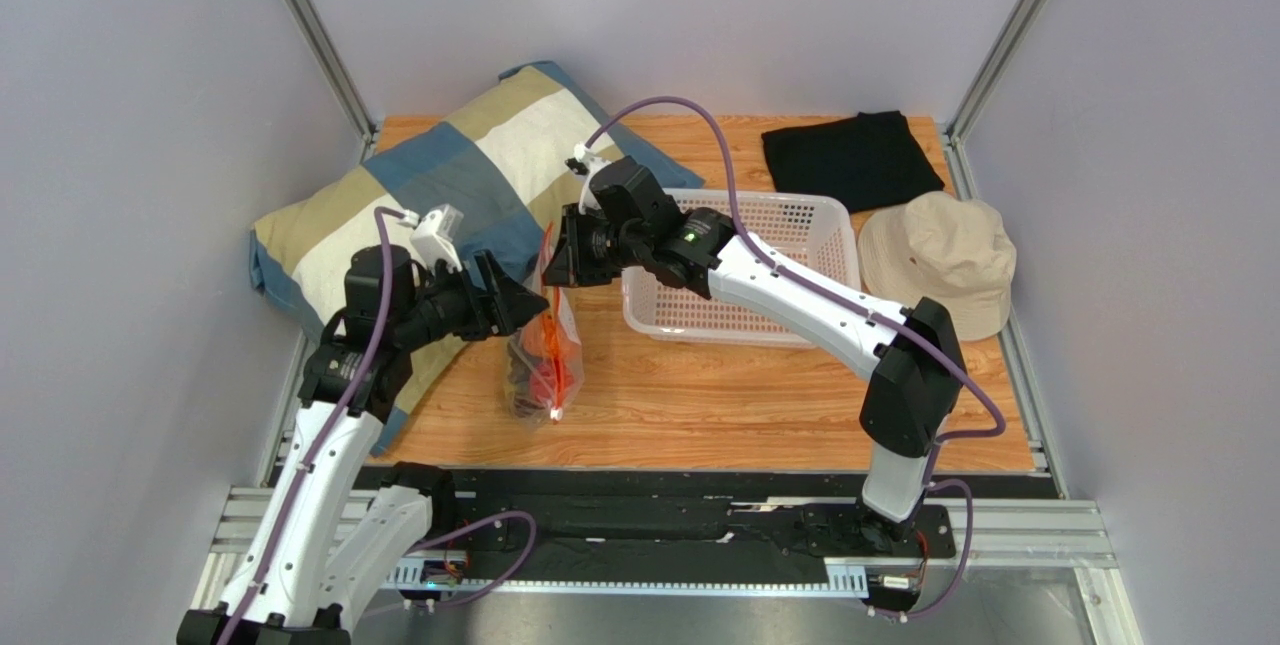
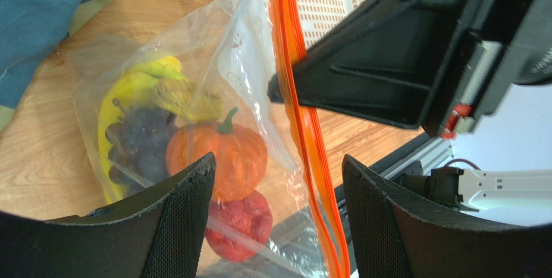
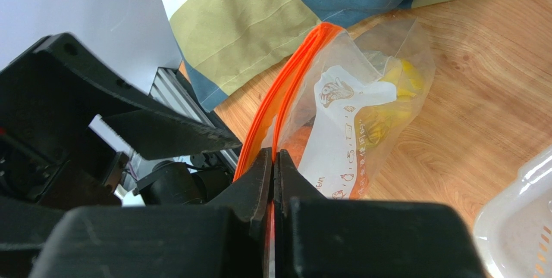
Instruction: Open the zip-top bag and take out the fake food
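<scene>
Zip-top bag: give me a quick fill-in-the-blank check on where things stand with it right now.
1. The right gripper is shut on the bag's ____ zipper strip.
2. The left gripper is ____, one finger on each side of that strip.
3. The fake food lies ____ the bag.
4. The basket beside the bag is ____ in colour.

Missing words: orange; open; inside; white.
</scene>
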Robot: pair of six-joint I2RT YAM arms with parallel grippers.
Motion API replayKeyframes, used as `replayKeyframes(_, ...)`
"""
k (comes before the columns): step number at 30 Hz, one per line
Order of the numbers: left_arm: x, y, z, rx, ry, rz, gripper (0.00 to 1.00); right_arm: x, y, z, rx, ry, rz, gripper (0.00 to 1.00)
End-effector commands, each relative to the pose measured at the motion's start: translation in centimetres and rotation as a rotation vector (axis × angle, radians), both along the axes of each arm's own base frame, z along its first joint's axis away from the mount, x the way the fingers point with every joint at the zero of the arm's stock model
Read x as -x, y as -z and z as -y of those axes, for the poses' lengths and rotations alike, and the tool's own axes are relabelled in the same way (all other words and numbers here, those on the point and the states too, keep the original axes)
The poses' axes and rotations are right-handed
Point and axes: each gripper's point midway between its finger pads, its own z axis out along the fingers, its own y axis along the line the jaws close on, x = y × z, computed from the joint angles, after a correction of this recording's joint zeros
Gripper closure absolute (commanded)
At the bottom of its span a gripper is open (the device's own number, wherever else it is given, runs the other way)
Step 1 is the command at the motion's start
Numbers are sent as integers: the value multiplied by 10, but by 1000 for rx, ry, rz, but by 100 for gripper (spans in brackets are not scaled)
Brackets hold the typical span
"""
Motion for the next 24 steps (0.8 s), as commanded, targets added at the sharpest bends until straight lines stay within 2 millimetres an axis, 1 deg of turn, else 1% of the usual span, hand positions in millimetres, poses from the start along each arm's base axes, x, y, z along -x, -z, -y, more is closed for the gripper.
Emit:
replayKeyframes(1,-17,-6,3,-12,14,51,24,4,-53,-8,-117,-32,81,100)
replayKeyframes(3,-20,-2,6,-13,22,43,23,4,-57,-7,-123,-31,85,100)
replayKeyframes(4,-23,3,6,-19,20,27,22,5,-58,-8,-126,-32,86,100)
replayKeyframes(6,-27,12,1,-45,-13,7,22,4,-58,-6,-116,-33,93,100)
replayKeyframes(8,-28,18,-3,-77,-26,3,33,4,-59,-5,-111,-35,102,100)
replayKeyframes(9,-31,20,-8,-97,-52,5,41,4,-59,-3,-104,-37,110,100)
replayKeyframes(10,-33,21,-10,-109,-58,3,64,4,-58,-2,-98,-39,113,100)
replayKeyframes(12,-35,22,-12,-136,-59,-5,80,5,-56,0,-83,-58,128,100)
replayKeyframes(13,-36,21,-13,-143,-57,-6,92,7,-54,0,-73,-73,134,100)
replayKeyframes(14,-34,23,-14,-158,-50,-10,98,7,-53,1,-63,-88,140,100)
replayKeyframes(15,-34,16,-14,-161,-45,7,100,8,-46,5,-35,-96,136,100)
replayKeyframes(17,-28,10,-13,-157,-35,19,100,3,-33,13,26,-105,161,100)
replayKeyframes(18,-23,0,-13,-144,-33,52,100,0,-24,21,79,-92,163,100)
replayKeyframes(19,-20,-4,-13,-133,-38,66,100,-4,-15,25,126,-99,190,100)
replayKeyframes(20,-17,-8,-12,-112,-45,72,100,-6,-13,29,159,-99,208,100)
replayKeyframes(21,-11,-17,-11,-89,-42,101,100,-11,-4,37,217,-84,213,100)
replayKeyframes(22,-8,-22,-10,-65,-50,102,100,-14,1,41,257,-98,239,100)
replayKeyframes(23,-6,-26,-10,-56,-52,111,100,-16,11,45,299,-102,235,100)
replayKeyframes(24,-2,-31,-11,-46,-63,129,100,-17,12,43,307,-115,248,100)
